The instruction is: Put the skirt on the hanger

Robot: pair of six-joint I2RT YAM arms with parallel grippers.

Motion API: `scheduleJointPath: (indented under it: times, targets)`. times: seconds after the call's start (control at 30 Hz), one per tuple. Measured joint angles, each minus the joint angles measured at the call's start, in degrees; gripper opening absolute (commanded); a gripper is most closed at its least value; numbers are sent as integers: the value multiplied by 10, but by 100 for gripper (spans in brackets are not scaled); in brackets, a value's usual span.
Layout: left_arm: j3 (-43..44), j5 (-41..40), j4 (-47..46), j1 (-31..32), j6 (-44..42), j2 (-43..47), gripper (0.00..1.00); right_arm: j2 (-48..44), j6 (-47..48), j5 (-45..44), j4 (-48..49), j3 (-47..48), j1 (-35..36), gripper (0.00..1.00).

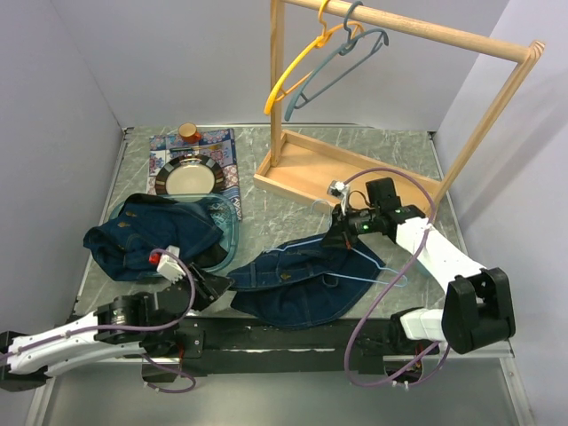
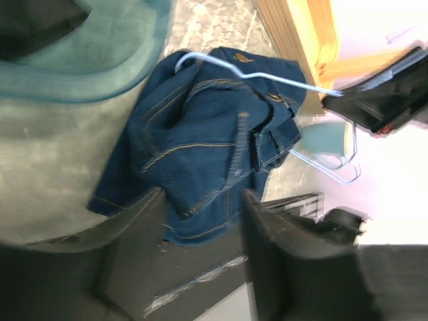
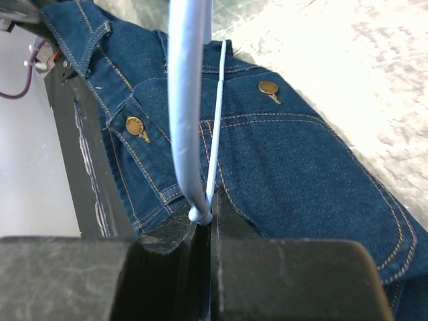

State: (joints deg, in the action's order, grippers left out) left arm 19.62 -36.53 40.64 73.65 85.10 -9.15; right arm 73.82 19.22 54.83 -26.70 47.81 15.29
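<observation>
Hanger (image 3: 186, 100) lying on skirt (image 3: 301, 167).
My right pincer (image 3: 208, 231) clamps the hanger; left pincer (image 2: 202, 197) gapes, skirt hem near its jaws.

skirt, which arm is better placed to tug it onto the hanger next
Left: the left claw is open at the edge of the skirt, free to grip it; the right claw is shut on the hanger.

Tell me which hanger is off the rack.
The light blue hanger, lying on the denim skirt, held by the right gripper; the yellow hanger and grey hanger hang on the wooden rail.
</observation>
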Motion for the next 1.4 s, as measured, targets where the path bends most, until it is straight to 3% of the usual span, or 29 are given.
scheduleJointPath:
  times: [0.1, 0.23, 0.43, 0.63, 0.8, 1.0, 1.27, 1.4]
  targets:
    - [44, -1, -15, 0, -84, -29, 77, 11, 2, -2, 1, 0, 11, 0]
    - [146, 24, -87, 0, -245, -99, 79, 18, 3, -1, 1, 0, 15, 0]
    - [281, 142, -186, 0, -473, -317, 79, 21, 6, 3, 1, 0, 16, 0]
    - [303, 235, -265, 38, -681, -562, 74, 36, 5, 12, 2, 2, 16, 0]
    - [298, 240, -316, 57, -814, -675, 72, 49, 5, 22, 3, 2, 16, 0]
    - [293, 216, -405, 59, -905, -732, 68, 51, 5, 29, 3, 3, 16, 0]
    - [313, 150, -460, 58, -959, -864, 49, 51, 6, 32, 2, 3, 16, 0]
    - [319, 126, -473, 50, -964, -880, 49, 51, 8, 32, 2, 3, 16, 0]
